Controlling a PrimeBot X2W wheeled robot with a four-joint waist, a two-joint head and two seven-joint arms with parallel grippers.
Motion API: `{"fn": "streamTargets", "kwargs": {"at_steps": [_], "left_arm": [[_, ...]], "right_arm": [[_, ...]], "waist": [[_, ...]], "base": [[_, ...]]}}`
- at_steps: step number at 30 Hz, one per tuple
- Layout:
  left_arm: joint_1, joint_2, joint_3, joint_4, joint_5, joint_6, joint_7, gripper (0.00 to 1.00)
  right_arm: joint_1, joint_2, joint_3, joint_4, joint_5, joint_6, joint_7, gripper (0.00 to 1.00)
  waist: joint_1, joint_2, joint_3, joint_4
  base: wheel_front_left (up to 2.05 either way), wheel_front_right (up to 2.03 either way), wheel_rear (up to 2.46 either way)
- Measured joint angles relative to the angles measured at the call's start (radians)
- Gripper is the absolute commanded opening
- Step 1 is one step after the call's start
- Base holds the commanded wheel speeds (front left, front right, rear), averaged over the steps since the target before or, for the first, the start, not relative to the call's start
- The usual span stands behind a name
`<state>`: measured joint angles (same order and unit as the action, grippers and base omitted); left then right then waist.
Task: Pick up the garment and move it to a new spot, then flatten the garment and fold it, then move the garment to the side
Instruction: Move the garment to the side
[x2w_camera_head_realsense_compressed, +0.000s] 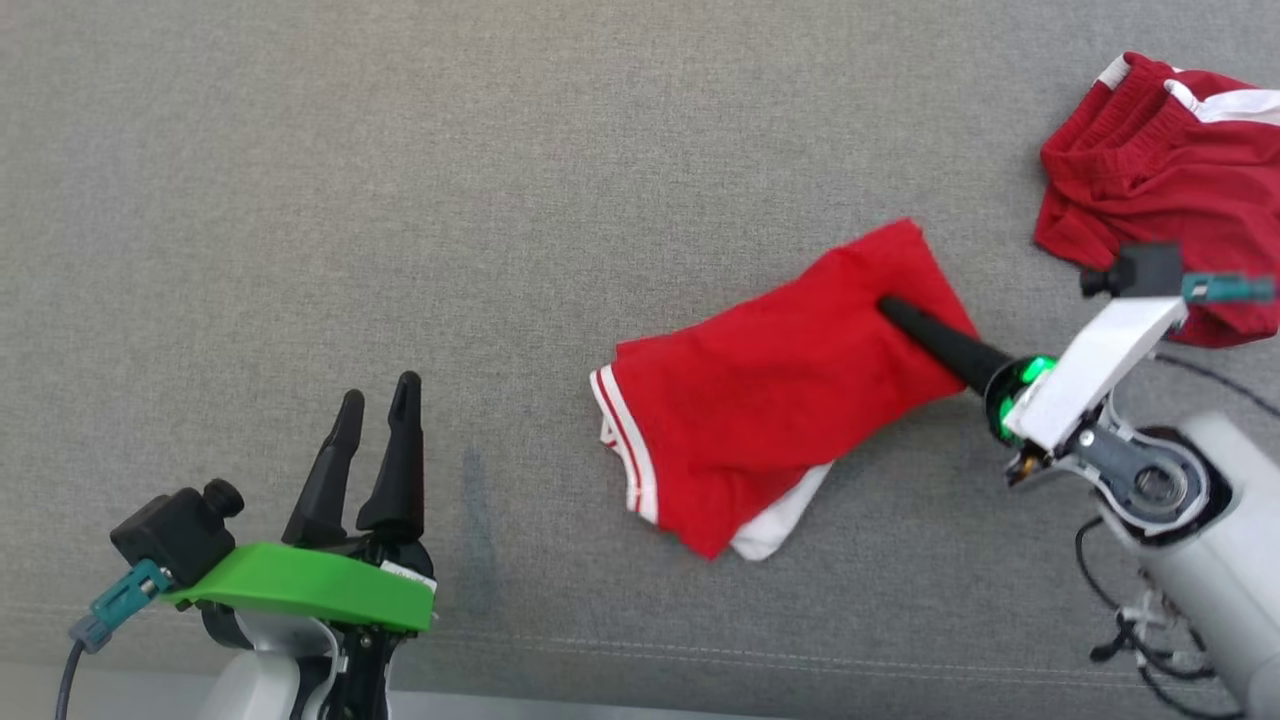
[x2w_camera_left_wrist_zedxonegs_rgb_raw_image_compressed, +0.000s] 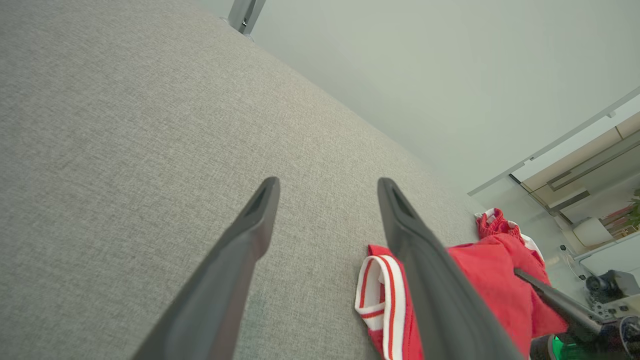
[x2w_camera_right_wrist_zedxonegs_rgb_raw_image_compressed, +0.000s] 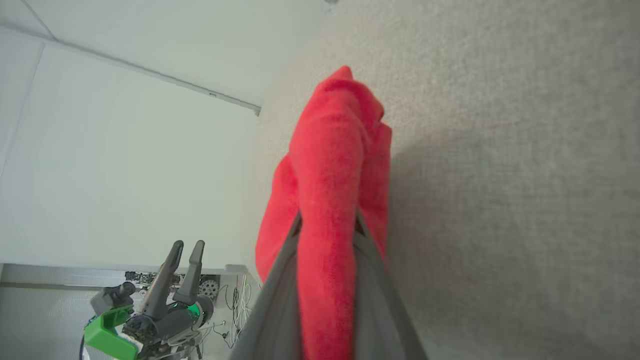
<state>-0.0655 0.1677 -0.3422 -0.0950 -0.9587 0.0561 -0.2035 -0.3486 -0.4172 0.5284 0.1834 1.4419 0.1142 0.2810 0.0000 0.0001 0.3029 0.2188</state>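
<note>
With the right gripper (x2w_camera_head_realsense_compressed: 888, 306) pinching a ridge of the folded red jersey (x2w_camera_head_realsense_compressed: 770, 420) and the left gripper (x2w_camera_head_realsense_compressed: 378, 395) spread, carry it low and slowly so the fold holds.

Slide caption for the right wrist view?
Right gripper shut on a fold of the red garment over the grey fabric surface; left gripper open in the background.

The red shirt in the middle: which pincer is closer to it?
Right. The right pincer is clamped on one end of the shirt; the left pincer sits open, off to its left, not touching it.
</note>
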Motion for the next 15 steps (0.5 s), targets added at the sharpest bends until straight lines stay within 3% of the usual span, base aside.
{"fn": "streamTargets", "kwargs": {"at_steps": [7,15], "left_arm": [[-0.039,-0.023,-0.024,0.007,0.0,-0.004,0.002,1.0],[-0.04,-0.025,-0.012,0.017,0.0,-0.004,0.001,1.0]], "right_arm": [[-0.199,-0.098,-0.019,-0.025,-0.081,0.0,0.067,0.0],[-0.285,-0.114,-0.056,0.048,-0.08,-0.037,0.099,0.0]], "waist": [[0.0,0.0,0.005,0.029],[0.0,0.0,0.018,0.072]], "base": [[0.0,0.0,0.0],[0.0,0.0,0.0]]}}
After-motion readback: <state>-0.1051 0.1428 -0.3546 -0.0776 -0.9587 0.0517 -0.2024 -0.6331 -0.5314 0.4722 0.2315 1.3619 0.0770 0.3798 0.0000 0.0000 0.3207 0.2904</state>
